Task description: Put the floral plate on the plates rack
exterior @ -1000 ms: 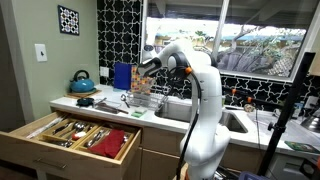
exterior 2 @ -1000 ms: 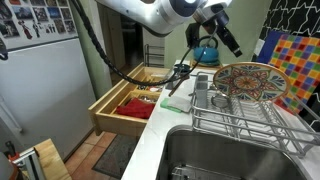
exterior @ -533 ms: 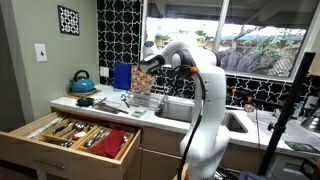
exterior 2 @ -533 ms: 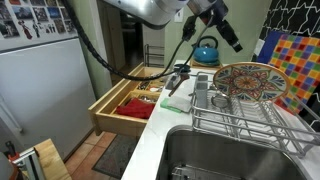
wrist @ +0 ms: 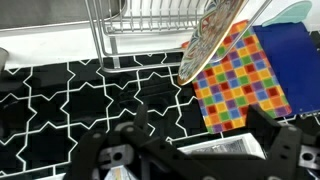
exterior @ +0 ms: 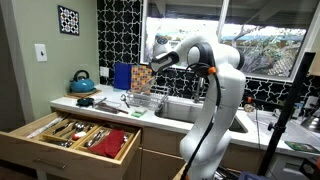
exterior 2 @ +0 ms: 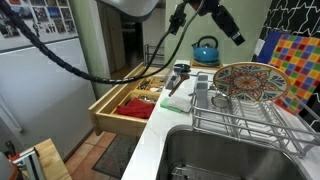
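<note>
The floral plate [exterior 2: 245,82] stands on edge in the plates rack [exterior 2: 240,122], a low silvery wire rack beside the sink. In an exterior view the plate [exterior: 141,78] stands in the rack [exterior: 146,101] with my gripper [exterior: 158,63] above and beside it, apart from it. In an exterior view the gripper [exterior 2: 232,28] is high above the plate. The wrist view shows the plate [wrist: 213,40] edge-on, the rack [wrist: 150,25] behind it, and my gripper [wrist: 200,150] open and empty.
A multicoloured checkered board [exterior 2: 296,62] and a plain blue flat piece [wrist: 292,50] lean on the tiled wall behind the rack. A wooden cutlery drawer [exterior: 75,137] stands pulled open below the counter. A blue kettle [exterior 2: 205,50] and the sink [exterior 2: 215,155] flank the rack.
My gripper has lifted up and away from the plate, and the arm has swung back. The plate stays standing in the rack.
</note>
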Controlling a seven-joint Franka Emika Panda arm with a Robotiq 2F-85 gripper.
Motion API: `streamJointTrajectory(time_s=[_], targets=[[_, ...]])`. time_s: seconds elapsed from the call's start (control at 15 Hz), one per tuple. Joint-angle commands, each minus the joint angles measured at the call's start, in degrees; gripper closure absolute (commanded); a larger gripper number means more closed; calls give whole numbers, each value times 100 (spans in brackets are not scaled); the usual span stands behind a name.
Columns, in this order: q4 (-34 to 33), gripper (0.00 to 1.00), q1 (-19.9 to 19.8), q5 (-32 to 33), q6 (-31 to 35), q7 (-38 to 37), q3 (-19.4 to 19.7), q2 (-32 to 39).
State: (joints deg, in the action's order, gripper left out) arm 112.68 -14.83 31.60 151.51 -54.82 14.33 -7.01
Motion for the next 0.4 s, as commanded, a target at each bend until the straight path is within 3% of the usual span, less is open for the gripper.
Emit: streamJointTrajectory(time_s=[0.0, 0.33], targets=[[189, 0, -40, -49, 111, 38, 50, -131], [570, 0, -61, -89, 269, 80, 143, -394]])
